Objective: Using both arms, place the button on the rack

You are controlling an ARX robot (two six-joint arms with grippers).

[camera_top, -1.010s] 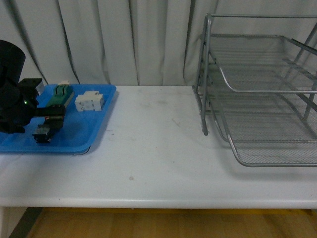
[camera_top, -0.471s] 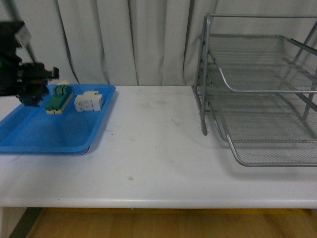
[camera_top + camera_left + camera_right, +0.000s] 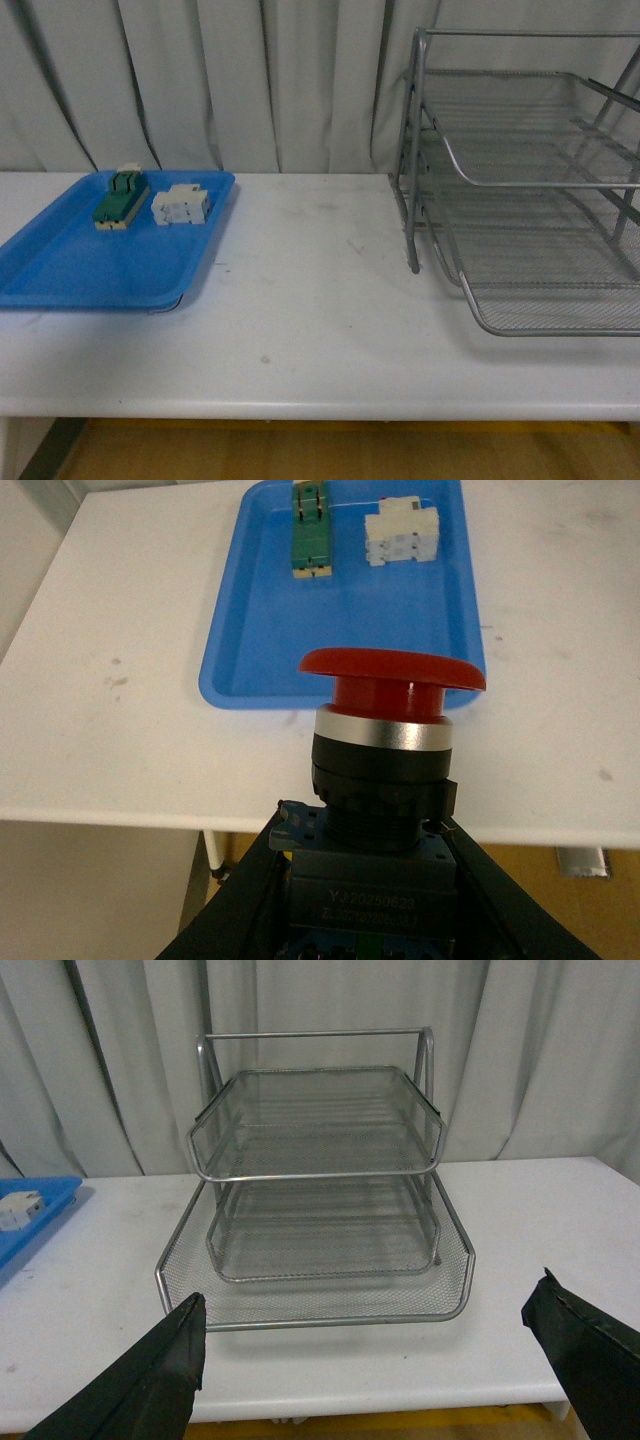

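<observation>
We see the red mushroom-capped button [image 3: 392,742] clamped by the left gripper [image 3: 371,885]; the right gripper [image 3: 372,1342] gapes facing the silver wire-mesh rack [image 3: 318,1175].

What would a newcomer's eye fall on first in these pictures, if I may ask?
The red mushroom-cap push-button, clamped in the left end effector, fills the left wrist view. Next comes the empty three-tier silver wire-mesh rack at the right of the table, and the blue tray at its left, holding a green-and-cream block and a white block.
</observation>
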